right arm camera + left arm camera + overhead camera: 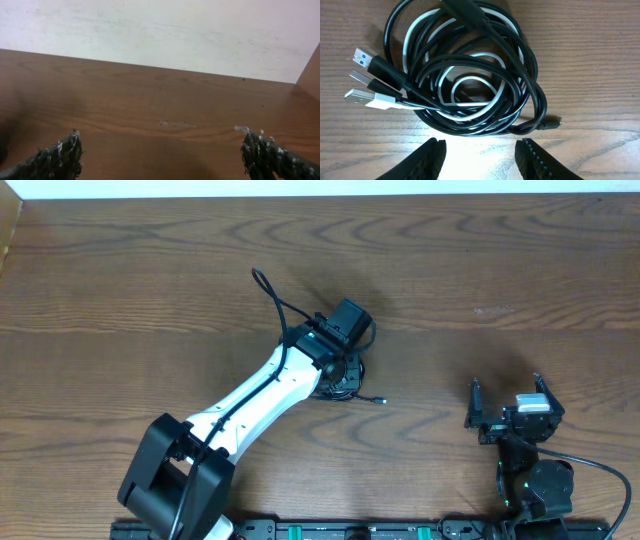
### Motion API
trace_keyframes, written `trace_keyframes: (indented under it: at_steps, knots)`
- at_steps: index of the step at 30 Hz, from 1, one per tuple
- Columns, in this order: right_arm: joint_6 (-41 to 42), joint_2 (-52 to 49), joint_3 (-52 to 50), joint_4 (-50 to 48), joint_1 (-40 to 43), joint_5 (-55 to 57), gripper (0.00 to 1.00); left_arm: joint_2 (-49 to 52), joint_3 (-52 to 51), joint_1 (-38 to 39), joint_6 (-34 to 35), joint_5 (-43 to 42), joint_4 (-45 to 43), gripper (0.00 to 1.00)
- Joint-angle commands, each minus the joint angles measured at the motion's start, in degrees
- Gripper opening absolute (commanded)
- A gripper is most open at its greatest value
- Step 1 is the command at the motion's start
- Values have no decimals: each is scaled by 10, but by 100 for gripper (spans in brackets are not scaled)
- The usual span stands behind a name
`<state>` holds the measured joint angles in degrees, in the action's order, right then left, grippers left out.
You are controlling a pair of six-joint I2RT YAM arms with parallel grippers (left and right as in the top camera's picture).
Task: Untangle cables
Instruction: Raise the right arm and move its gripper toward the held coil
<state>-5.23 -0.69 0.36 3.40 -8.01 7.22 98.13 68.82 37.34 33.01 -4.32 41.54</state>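
The cables lie in one tangled coil on the table: a black cable [530, 85] looped several times, with a white cable [470, 82] wound through it. Their USB plugs [367, 75] stick out at the coil's left, and a small black plug [552, 123] points right. My left gripper [480, 152] hovers just short of the coil's near edge, open, with only lit table between its fingers [432, 157]. From overhead the coil [350, 385] is mostly hidden under the left wrist. My right gripper [507, 390] stands open at the right, away from the cables, holding nothing [162, 152].
The wooden table [150, 290] ends at a white wall at the back [160, 30]. The left arm's own thick black wire [270, 295] loops up behind its wrist. The arm bases sit along the front edge [330, 530].
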Motion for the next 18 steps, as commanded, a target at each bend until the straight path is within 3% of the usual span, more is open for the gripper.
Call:
trace_keyframes:
  at_steps: [1,18]
  knots:
    - [0,3,-1,3,2,-1,99,0,-4,0,-4,10,1,51]
    - [0,3,-1,2,2,-1,99,0,-3,-5,-27,41,4,50]
